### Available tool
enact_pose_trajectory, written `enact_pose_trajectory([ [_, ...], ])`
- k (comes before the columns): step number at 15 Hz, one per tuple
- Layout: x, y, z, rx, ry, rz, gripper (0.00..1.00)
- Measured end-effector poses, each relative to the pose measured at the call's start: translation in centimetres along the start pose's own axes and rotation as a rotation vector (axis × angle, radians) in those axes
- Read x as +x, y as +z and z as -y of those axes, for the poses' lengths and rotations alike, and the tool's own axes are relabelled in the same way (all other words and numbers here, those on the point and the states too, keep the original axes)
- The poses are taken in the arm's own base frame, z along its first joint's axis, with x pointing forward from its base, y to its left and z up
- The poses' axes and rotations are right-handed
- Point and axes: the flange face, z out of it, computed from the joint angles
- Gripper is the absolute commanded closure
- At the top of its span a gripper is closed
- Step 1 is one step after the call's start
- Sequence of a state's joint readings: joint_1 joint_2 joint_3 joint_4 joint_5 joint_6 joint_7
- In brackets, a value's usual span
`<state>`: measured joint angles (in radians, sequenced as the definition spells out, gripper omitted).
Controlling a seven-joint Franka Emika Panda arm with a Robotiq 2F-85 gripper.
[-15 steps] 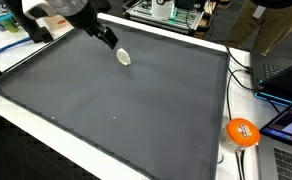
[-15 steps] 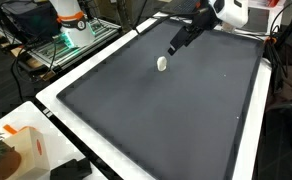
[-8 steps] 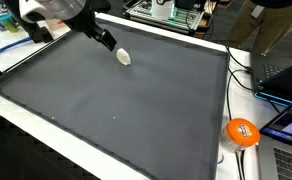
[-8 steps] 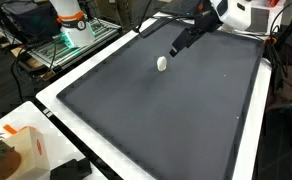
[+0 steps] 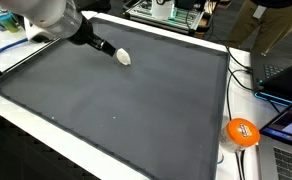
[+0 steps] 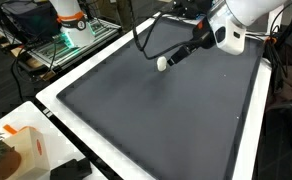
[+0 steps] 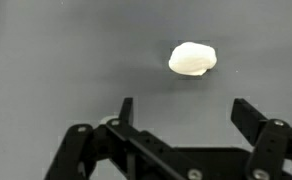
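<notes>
Shows the gripper (image 7: 183, 108) at close range in the wrist view, fingers (image 7: 126, 110) spread wide and gripping nothing. Places the small white lump (image 7: 192, 58) just ahead of the fingertips, roughly in line with the gap between them and touching neither.

Records, against the frames of a second earlier, a drop and tilt of the arm. Held higher and steeper then, slightly lower above the surface now, with the gripper (image 5: 108, 49) brought from near the lump (image 5: 124, 58) to a little nearer it. Confirms the same closeness from the opposite side, gripper (image 6: 174, 59) above lump (image 6: 162, 63). Leaves the lump where it lay, toward the far part of the surface. Reads, as a judgement, as an approach almost complete with no grasp yet made.

Presents the surface as a broad dark grey mat (image 5: 116, 110) with a few pale specks, framed by a white border (image 5: 36, 122).

Sets around it, in an exterior view, an orange-lidded jar (image 5: 242, 132) off the mat's corner, cables (image 5: 241, 62) and a laptop (image 5: 286, 78). Adds, further off in an exterior view, a cardboard box (image 6: 26, 150) and a green-lit rack (image 6: 68, 45).
</notes>
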<state>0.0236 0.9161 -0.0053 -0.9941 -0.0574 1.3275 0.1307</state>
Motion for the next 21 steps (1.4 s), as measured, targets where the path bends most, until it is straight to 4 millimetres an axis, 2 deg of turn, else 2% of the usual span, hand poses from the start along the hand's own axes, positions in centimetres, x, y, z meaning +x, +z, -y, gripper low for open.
enact_pose_trajectory([
  [4, 1.3, 1.5, 0.5, 0.012, -0.002, 0.059, 0.00],
  [10, 2.9, 2.7, 1.3, 0.034, -0.014, 0.060, 0.00],
  [14, 3.4, 4.1, 1.7, 0.031, -0.019, 0.099, 0.00],
  [21, 3.5, 5.1, 1.9, 0.024, -0.023, 0.154, 0.00],
])
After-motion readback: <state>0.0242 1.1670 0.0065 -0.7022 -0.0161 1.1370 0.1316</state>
